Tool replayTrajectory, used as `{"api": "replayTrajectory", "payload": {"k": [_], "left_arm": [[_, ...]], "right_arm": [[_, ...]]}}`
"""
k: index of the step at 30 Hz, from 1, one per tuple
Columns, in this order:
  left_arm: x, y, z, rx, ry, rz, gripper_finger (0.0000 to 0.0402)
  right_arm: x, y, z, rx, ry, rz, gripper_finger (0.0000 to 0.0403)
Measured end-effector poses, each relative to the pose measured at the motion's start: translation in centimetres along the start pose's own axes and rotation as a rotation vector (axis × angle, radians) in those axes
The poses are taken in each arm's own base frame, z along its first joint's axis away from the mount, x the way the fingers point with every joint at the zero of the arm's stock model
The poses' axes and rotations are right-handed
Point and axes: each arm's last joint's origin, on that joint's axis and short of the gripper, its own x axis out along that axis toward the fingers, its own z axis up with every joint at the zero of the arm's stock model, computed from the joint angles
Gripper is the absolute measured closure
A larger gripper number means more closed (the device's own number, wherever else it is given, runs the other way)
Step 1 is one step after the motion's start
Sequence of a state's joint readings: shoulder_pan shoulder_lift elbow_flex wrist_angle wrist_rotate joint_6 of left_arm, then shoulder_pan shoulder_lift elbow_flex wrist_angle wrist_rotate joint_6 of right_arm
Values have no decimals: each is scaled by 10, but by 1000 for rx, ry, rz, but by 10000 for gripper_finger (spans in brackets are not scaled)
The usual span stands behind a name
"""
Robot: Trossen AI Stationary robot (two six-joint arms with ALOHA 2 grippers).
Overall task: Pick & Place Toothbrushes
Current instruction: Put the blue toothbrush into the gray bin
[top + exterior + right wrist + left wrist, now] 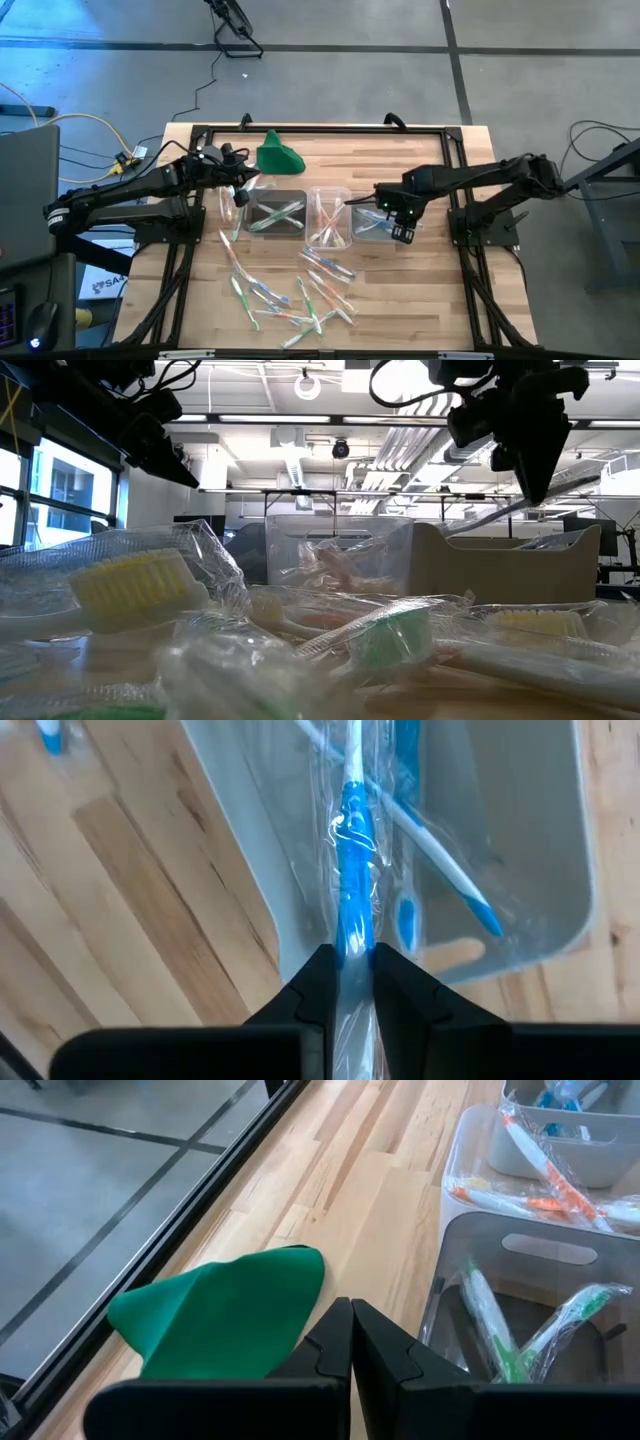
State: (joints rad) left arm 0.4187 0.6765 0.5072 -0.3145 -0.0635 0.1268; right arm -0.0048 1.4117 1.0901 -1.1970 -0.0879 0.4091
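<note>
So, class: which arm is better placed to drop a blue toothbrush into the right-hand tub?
Right. Its pincer already grips a blue toothbrush over the right tub; the left pincer is shut and empty near the green cloth.

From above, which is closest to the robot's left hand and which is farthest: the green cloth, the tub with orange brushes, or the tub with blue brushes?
Measured from the left hand in the high view:
1. The green cloth, just beside it, toward the table's back edge.
2. The tub with orange brushes, the middle tub.
3. The tub with blue brushes, farthest, under the right hand.

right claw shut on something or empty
Shut on a blue toothbrush: the right claw pinches its wrapped handle over the rightmost tub, which already holds other blue ones.
</note>
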Motion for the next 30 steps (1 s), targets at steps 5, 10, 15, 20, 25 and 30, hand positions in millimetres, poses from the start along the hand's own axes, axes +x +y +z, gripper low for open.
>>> {"api": "replayTrajectory", "payload": {"k": [5,10,15,20,25,30], "left_arm": [[0,0,0,0,1,0,402],[0,0,0,0,2,0,402],[0,0,0,0,2,0,402],[0,0,0,-1,2,0,402],[0,0,0,-1,2,-1,402],[0,0,0,-1,3,-1,401]], "right_arm": [[6,0,2,53,-25,16,362],[8,1,3,87,-20,38,362],[9,2,5,92,-16,60,348],[9,2,8,90,-62,31,319],[9,0,9,86,-91,-24,285],[9,1,8,54,-74,-3,265]]}}
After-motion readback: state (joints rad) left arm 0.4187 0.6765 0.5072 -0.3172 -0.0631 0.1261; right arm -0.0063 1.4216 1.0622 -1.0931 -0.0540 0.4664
